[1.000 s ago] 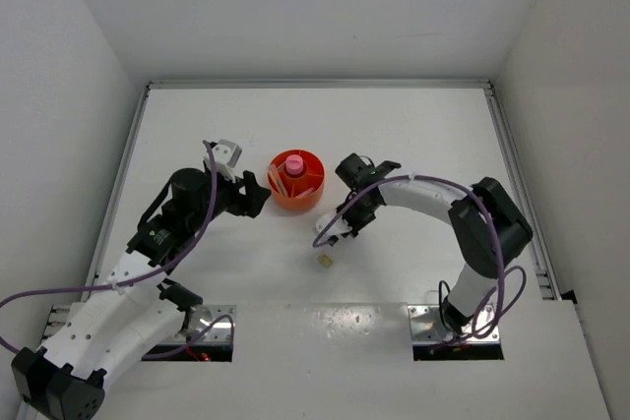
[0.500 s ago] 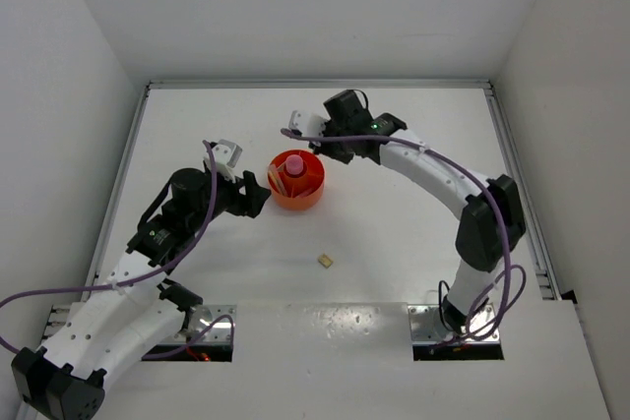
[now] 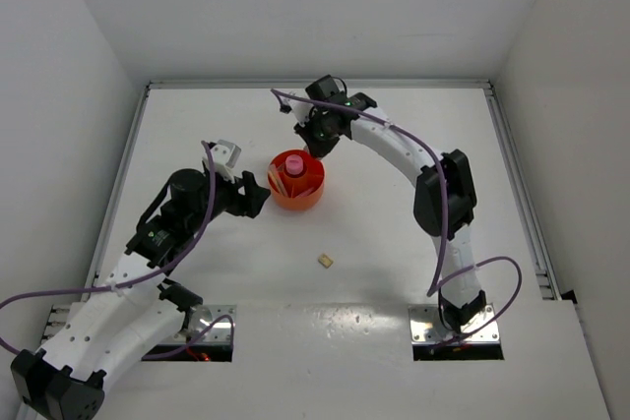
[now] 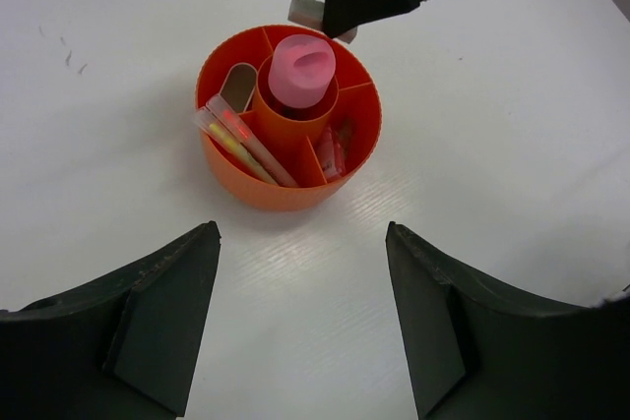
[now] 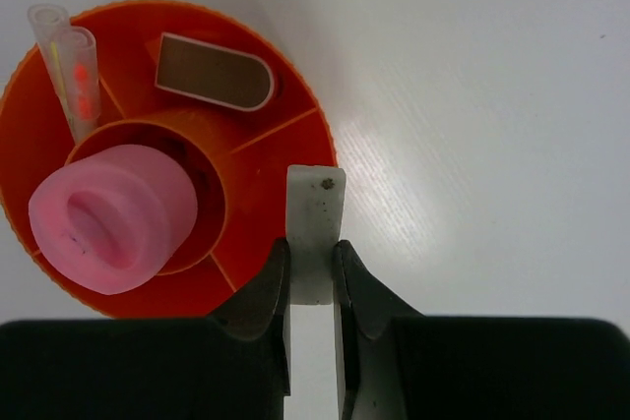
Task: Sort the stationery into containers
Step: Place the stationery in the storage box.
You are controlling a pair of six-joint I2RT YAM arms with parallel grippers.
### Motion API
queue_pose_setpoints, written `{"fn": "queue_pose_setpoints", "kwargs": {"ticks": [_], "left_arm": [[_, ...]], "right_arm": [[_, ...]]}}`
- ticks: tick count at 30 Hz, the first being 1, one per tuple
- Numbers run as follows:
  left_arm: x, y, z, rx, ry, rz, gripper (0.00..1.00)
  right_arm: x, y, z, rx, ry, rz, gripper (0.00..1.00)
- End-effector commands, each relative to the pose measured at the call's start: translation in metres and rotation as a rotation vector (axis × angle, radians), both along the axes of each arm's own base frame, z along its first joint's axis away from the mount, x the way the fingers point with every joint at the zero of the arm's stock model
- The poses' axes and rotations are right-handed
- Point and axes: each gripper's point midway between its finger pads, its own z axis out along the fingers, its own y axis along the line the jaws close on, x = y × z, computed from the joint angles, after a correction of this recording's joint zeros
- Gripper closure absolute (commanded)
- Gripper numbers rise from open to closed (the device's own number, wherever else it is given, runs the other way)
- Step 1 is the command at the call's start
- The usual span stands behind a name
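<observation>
Over the orange tub [image 3: 296,180], the right gripper [image 5: 313,253] pinches a flat white stick [image 5: 315,206] low on its length, jaws closed narrowly on it. Seen from overhead, the gripper hangs at about 1 o'clock of the tub. Through the wrist camera we see the stick's free end lying right across the rim, not squarely over a compartment.

That is the danger we read here: let go now and the stick may strike the rim and tip outward onto the table [image 3: 413,243], or bridge a divider instead of dropping in. The hold looks short, so the stick could also pivot on release.

The pink capsule [image 5: 110,217] stands tall in the middle cup, and a sideways drift could knock it. A tan piece [image 5: 215,71] and clear tubes [image 5: 69,64] fill the far compartments.

The left gripper [image 4: 303,277] hovers wide open and empty at about 8 o'clock of the tub, near enough to nudge it. One beige block [image 3: 324,261] lies unsorted at 5 o'clock.
</observation>
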Motion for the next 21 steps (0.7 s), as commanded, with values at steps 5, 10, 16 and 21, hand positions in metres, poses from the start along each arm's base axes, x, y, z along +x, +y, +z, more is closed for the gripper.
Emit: {"fn": "queue_pose_setpoints", "kwargs": {"ticks": [5,10,16,21], "left_arm": [[0.003,0.002,0.021,-0.015,-0.059,0.005,0.26],[0.003,0.002,0.021,-0.015,-0.059,0.005,0.26],[0.003,0.002,0.021,-0.015,-0.059,0.005,0.26],[0.003,0.002,0.021,-0.015,-0.059,0.005,0.26]], "right_arm": [[-0.014,0.014,0.003,0.083,0.116,0.006,0.95],[-0.018,0.015,-0.008,0.097,0.168,0.009,0.88],[-0.012,0.015,-0.007,0.096,0.144,-0.011,0.61],[-0.007,0.007,0.017,0.116,0.070,-0.032,0.60]]}}
